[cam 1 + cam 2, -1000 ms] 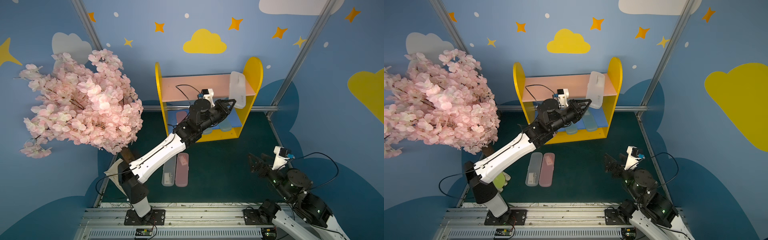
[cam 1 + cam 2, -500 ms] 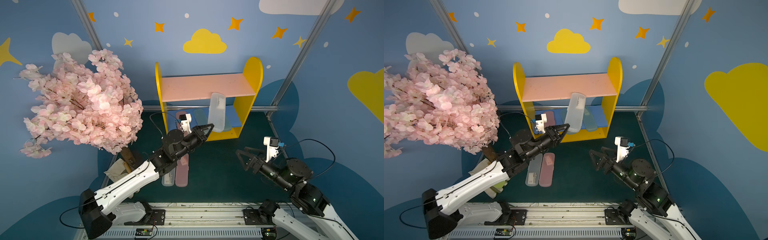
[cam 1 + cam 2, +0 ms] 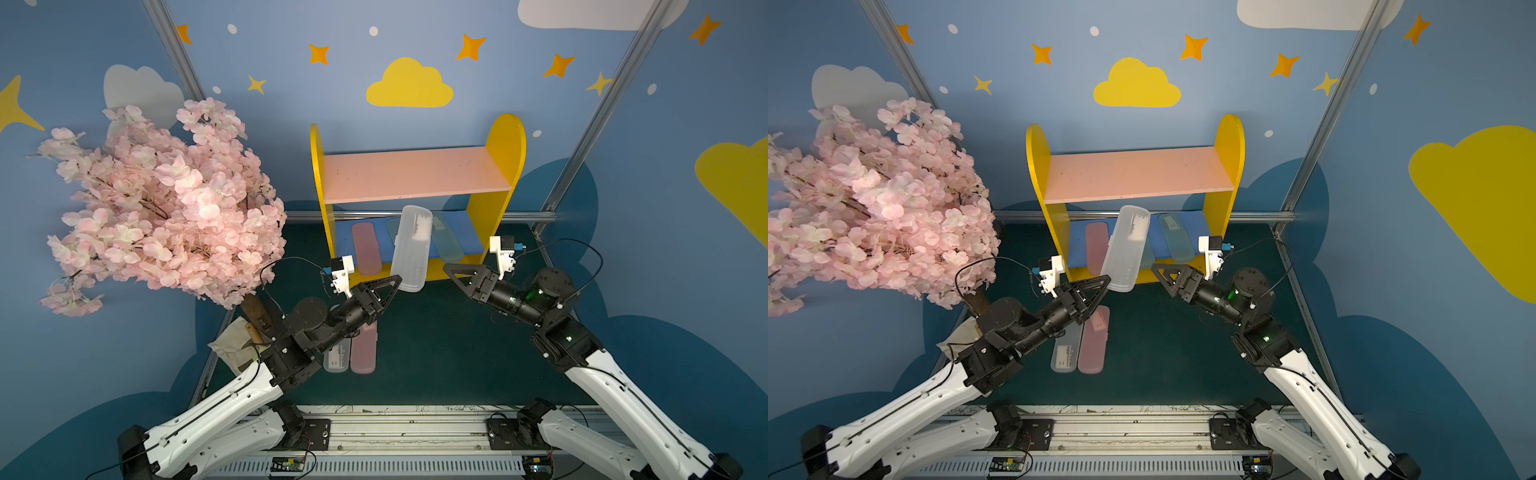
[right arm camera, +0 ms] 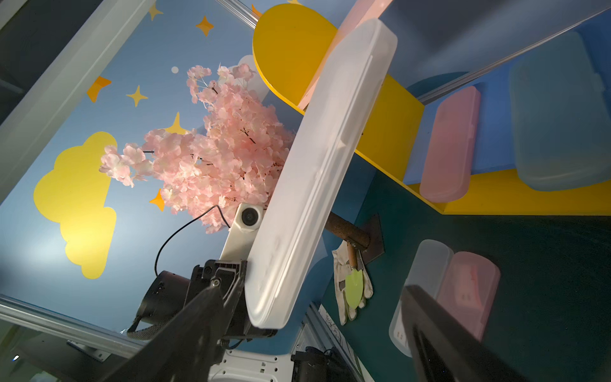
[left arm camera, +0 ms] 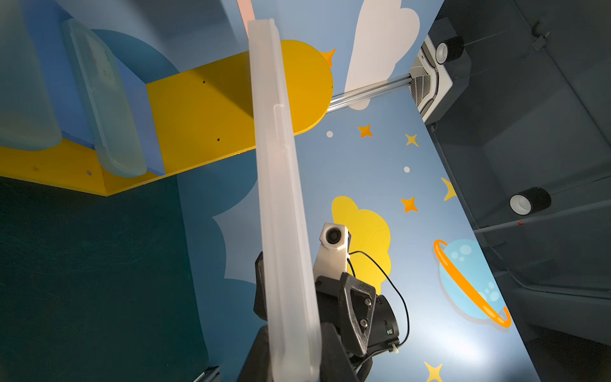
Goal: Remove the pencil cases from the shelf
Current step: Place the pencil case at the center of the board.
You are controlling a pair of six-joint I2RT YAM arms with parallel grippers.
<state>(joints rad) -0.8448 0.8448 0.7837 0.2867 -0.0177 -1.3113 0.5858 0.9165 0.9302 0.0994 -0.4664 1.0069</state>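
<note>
My left pincer point(image 3: 395, 280) grips the white case point(image 3: 411, 245) at its lower end before the shelf point(image 3: 505, 141); my right pincer point(image 3: 455, 274) gapes empty beside it

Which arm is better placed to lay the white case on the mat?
Left: the left gripper grips the white case by one end, near two cases on the mat. The right gripper is open, empty.

A staged robot cell, likely in a lab, dressed as a child's room. Blue wall panels point(image 3: 415, 41) printed with clouds and stars hang on bare aluminium posts point(image 3: 598, 112). A fake blossom tree point(image 3: 166, 199) stands left and a toy-coloured shelf point(image 3: 415, 174) far. White arms point(image 3: 216, 411) bolt to a near rail point(image 3: 399, 432). Beyond the panels, seemingly, is a dark ceiling with a vent point(image 5: 426, 82).
</note>
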